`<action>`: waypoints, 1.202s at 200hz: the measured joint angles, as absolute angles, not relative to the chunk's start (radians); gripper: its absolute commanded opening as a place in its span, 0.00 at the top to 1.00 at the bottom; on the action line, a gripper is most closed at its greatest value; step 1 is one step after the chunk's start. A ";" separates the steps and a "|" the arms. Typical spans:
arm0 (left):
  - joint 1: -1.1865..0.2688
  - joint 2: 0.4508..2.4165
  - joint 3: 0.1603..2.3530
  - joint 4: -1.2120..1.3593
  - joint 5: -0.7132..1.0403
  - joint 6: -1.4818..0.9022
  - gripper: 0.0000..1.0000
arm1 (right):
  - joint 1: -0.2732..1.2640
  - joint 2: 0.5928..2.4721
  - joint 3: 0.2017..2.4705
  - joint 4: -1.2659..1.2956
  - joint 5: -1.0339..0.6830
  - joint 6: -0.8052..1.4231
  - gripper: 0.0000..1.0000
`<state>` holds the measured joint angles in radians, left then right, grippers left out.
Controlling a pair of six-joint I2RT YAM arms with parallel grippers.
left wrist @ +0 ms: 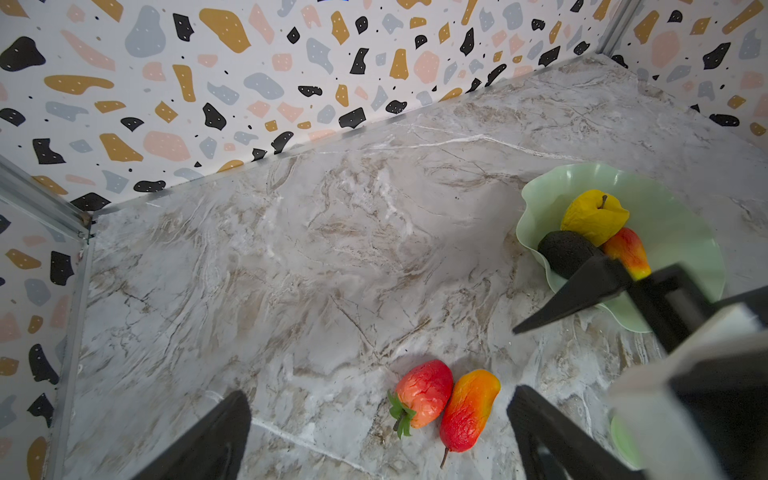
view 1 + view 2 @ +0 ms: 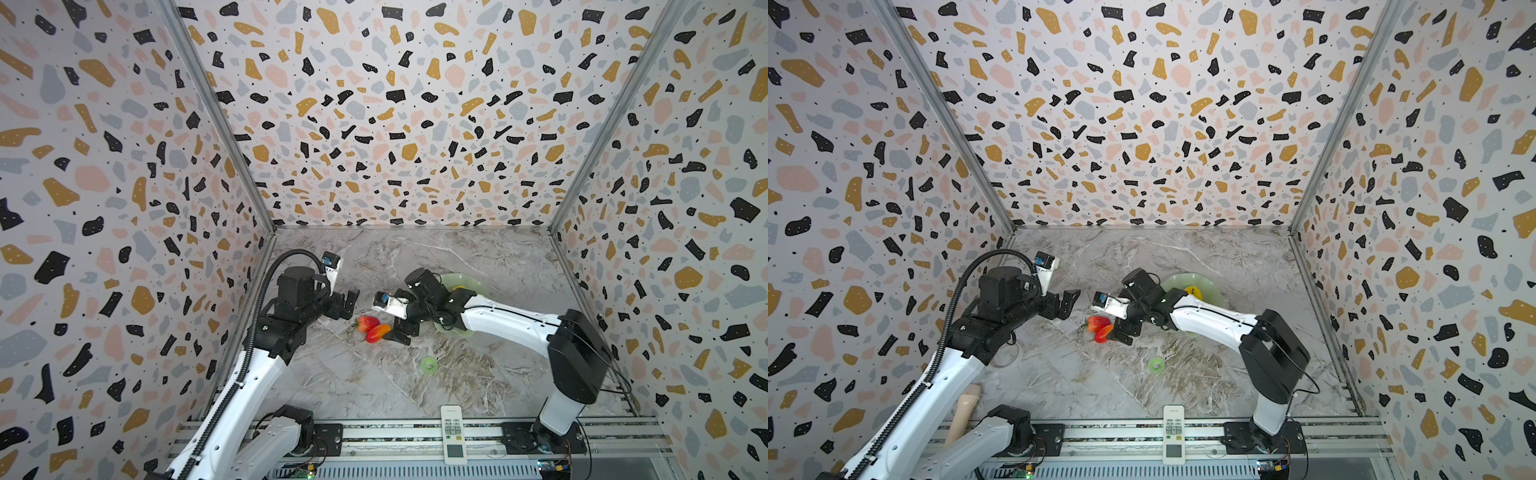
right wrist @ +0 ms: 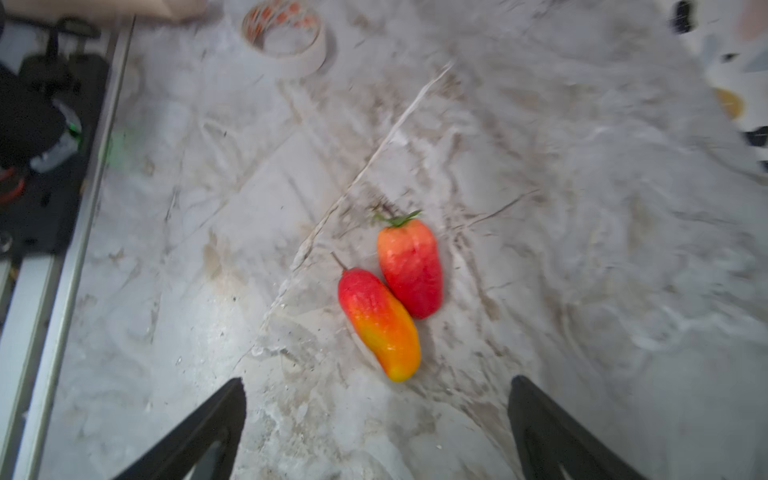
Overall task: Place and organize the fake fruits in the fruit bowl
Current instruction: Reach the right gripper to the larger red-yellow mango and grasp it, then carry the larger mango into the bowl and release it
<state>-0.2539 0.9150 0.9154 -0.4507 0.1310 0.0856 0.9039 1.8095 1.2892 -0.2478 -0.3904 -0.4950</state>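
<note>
- The fruit bowl [image 1: 681, 232] is pale mint green and shallow, with a wavy rim. It sits in the right half of the bench [image 2: 374, 386], between the middle and the right edge. In both top views the right arm covers much of it [image 2: 1179, 282].
- Three fruits lie in the bowl, bunched together on one side of it.
- One is a lumpy yellow fruit [image 1: 592, 218] with a short brown stem.
- A dark, blackish oval fruit [image 1: 565, 253] with a rough skin touches it.
- The third is a long fruit [image 1: 625, 251], red fading to yellow at its tip. It leans against the yellow one.
- Two fruits lie on the bare bench near its middle, left of the bowl and apart from it.
- The red strawberry [image 3: 409, 268] has green leaves at one end and a paler, orange-pink patch near them.
- The second long fruit [image 3: 380, 324] touches the strawberry side by side. It is red at the stem end, and shades through orange to yellow at the other.
- The right claw [image 3: 377, 382] is spread wide and empty. It points down at this pair, just beside the yellow end of the long fruit.
- The left claw [image 1: 376, 395] is also wide and empty. It hangs above the bench, just left of the pair.
- A small green ring [image 2: 428, 365] lies on the bench between the bowl and the front edge.
- A white remote [image 2: 453, 434] lies at the front edge.
</note>
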 measured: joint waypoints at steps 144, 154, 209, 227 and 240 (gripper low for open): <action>-0.254 0.910 0.915 -0.451 0.128 0.086 0.00 | 0.934 2.130 1.528 -0.308 -0.383 -0.625 0.46; -0.254 0.911 0.915 -0.451 0.126 0.086 0.00 | 0.934 2.142 1.540 -0.316 -0.378 -0.617 0.51; -0.254 0.916 0.915 -0.451 0.125 0.086 0.00 | 0.934 2.141 1.542 -0.351 -0.368 -0.593 0.79; -0.254 0.920 0.915 -0.451 0.125 0.086 0.00 | 0.929 2.103 1.518 -0.360 -0.357 -0.588 0.81; -0.254 0.927 0.916 -0.452 0.125 0.086 0.00 | 0.921 2.036 1.473 -0.364 -0.348 -0.578 0.81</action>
<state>-0.2539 0.9268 0.9157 -0.4519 0.1253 0.0860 0.9215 2.0361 1.4727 -0.3637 -0.3477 -0.5781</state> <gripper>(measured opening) 0.995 0.366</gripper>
